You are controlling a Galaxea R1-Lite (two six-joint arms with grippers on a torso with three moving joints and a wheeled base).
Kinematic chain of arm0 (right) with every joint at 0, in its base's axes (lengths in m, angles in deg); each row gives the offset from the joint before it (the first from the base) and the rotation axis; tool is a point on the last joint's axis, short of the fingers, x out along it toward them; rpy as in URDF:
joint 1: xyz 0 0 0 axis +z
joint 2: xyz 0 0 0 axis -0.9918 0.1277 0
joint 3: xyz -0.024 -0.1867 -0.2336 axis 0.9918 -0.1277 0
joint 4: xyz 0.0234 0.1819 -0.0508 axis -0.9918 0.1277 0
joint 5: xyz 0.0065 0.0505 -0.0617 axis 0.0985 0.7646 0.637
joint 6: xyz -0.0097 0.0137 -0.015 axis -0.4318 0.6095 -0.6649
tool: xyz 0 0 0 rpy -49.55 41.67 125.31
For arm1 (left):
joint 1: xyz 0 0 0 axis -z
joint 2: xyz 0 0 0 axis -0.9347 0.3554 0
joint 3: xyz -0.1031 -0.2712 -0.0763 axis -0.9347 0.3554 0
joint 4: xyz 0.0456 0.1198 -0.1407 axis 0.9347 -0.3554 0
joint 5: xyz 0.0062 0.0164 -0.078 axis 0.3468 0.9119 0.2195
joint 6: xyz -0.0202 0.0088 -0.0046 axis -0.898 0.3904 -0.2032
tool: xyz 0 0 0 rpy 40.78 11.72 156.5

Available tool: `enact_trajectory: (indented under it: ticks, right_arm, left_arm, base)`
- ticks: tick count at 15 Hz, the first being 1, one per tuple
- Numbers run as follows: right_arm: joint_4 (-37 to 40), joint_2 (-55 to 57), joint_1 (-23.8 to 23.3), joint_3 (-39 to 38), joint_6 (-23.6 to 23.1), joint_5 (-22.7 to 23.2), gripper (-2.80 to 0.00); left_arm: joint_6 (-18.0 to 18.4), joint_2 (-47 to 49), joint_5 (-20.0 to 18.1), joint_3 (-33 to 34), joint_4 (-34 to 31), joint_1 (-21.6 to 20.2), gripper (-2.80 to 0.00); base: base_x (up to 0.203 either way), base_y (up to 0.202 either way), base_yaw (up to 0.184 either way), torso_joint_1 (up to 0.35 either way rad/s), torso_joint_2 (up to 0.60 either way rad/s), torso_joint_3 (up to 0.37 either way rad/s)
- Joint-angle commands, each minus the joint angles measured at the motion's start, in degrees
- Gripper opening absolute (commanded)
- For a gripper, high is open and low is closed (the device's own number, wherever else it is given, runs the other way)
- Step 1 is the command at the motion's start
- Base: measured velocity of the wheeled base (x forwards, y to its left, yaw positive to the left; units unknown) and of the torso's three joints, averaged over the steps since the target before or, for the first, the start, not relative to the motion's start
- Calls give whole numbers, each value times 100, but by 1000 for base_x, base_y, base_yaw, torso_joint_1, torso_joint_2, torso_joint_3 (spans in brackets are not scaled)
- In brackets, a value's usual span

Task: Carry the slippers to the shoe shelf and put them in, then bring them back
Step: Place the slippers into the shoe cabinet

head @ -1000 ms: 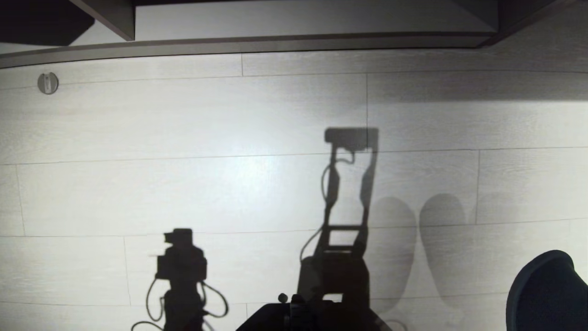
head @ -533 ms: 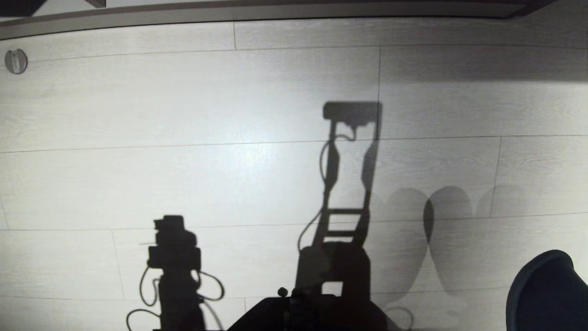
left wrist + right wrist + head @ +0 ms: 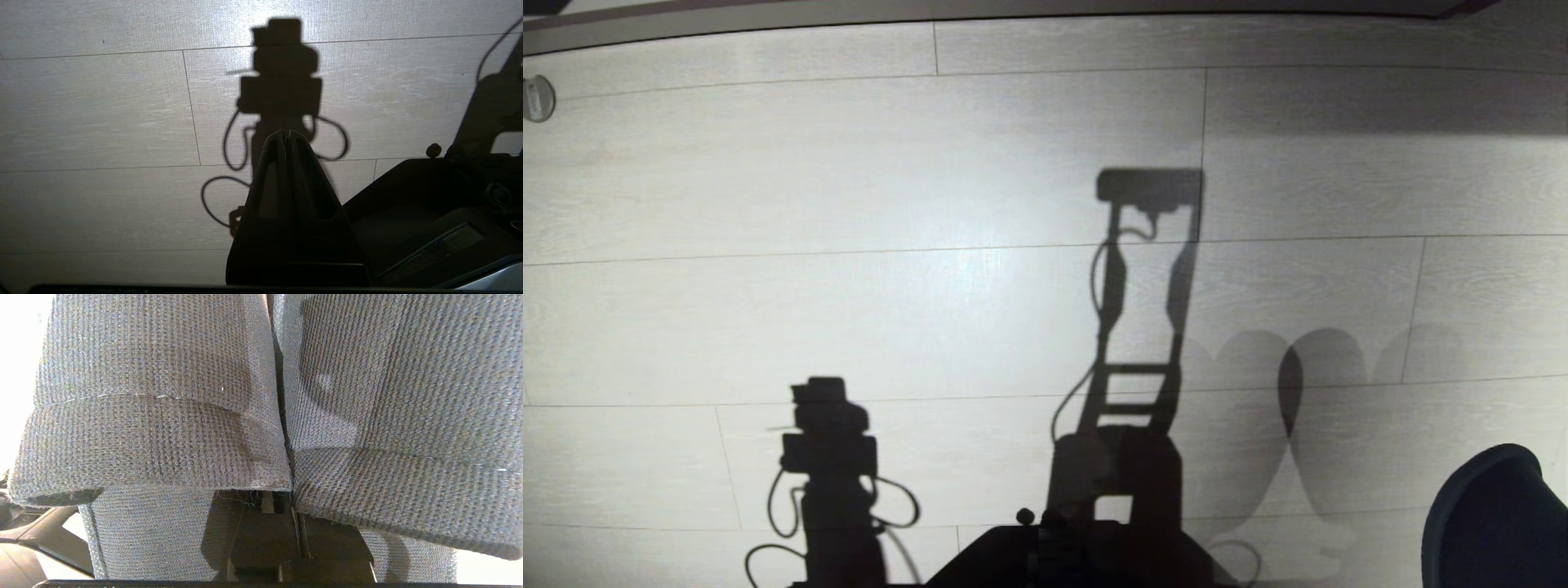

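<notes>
Right wrist view | right end effector [image 3: 292,506] clamped on slippers [image 3: 163,428] | slate-blue knit, side by side

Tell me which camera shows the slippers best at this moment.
The right wrist view: both slippers fill it, pressed side by side in the shut right gripper. The head view catches only one dark toe at its lower right corner; the left wrist view shows none.

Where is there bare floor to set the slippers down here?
The pale plank floor lies bare from the grey ledge at the far edge down to the robot's base. Only a small round fitting sits far left. The slippers hang in the right gripper.
</notes>
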Motion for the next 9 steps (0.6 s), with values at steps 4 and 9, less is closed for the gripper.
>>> enact_trajectory:
  ticks: [4,9]
  right_arm:
    - [-1,-4,2,-9,0,6,-280]
    - [-1,4,2,-9,-1,-1,-280]
  left_arm:
    - [-2,-5,1,1,2,-1,-280]
    - [36,-5,1,1,-7,-1,-280]
  base:
    - [0,0,0,0,0,0]
    - [0,0,0,0,0,0]
